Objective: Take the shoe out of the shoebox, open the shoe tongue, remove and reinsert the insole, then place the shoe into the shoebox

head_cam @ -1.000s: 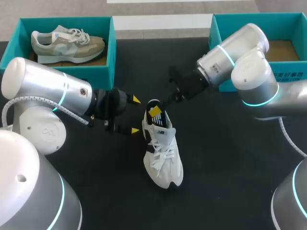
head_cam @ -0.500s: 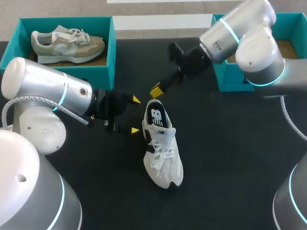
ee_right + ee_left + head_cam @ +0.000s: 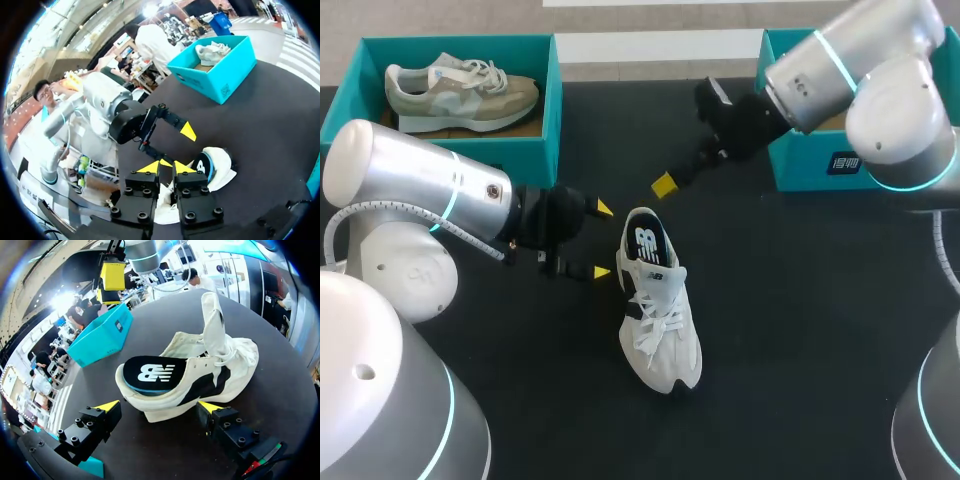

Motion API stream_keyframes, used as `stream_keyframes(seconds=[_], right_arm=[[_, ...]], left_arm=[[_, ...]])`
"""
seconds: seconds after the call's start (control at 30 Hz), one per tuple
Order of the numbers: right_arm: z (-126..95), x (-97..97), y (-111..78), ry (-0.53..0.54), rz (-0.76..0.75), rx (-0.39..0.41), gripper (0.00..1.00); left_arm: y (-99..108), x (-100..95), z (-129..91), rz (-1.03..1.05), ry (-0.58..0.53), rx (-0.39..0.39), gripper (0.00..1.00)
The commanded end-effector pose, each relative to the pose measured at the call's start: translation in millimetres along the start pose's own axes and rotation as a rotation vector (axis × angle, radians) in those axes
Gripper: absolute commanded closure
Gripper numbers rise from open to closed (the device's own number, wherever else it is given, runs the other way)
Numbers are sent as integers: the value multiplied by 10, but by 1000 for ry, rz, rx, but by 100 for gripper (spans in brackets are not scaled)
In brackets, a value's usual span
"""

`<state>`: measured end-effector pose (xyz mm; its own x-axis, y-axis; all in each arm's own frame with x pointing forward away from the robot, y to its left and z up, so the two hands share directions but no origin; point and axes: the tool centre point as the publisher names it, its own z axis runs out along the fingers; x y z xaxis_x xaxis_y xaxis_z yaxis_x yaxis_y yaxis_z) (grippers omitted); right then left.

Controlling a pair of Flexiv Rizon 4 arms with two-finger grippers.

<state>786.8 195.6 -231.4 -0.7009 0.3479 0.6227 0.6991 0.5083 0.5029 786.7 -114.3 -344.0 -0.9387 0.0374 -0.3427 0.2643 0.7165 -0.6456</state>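
Beige sneaker [image 3: 460, 88] in teal box [image 3: 535, 152].

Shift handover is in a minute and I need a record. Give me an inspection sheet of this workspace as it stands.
Surface: black table, no spills seen.
Job's things: white shoe lies mid-table, tongue lifted, dark insole seated inside. Left shoebox at the rear holds a grey shoe. Right shoebox is partly hidden by the right arm.
Clutter: nothing seen.
Grippers: left gripper open, both fingers left of the white shoe's heel. Right gripper shut, empty, clear of the shoe, toward the right shoebox.
Cables: grey cable looped at the left arm's base; second cable by the right arm.
Surroundings: nobody reaches over the table.
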Motion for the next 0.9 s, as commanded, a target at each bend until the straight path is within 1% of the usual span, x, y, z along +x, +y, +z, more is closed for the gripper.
stream_keyframes(seconds=[0.03, 0.63, 0.67, 0.7, 0.73, 0.8, 0.83, 0.9], right_arm=[[-95, 166, -74, -476, 96, 79, 100], [-95, 166, -74, -476, 96, 79, 100], [-66, 140, -93, -490, 118, 37, 100], [-44, 113, -104, -535, 164, -16, 100], [-8, 84, -122, -598, 185, 22, 100], [86, 32, -144, -665, 237, -10, 100], [137, 0, -160, -682, 254, -9, 100], [228, -47, -174, -723, 288, -37, 100]], left_arm=[[-1, 3, -2, 0, 1, -2, 0], [-1, 3, -2, 0, 1, -2, 0], [-1, 3, -2, 0, 1, -2, 0], [-1, 3, -2, 0, 1, -2, 0], [-1, 3, -2, 0, 1, -2, 0], [-1, 3, -2, 0, 1, -2, 0], [-1, 3, -2, 0, 1, -2, 0], [-1, 3, -2, 0, 1, -2, 0]])
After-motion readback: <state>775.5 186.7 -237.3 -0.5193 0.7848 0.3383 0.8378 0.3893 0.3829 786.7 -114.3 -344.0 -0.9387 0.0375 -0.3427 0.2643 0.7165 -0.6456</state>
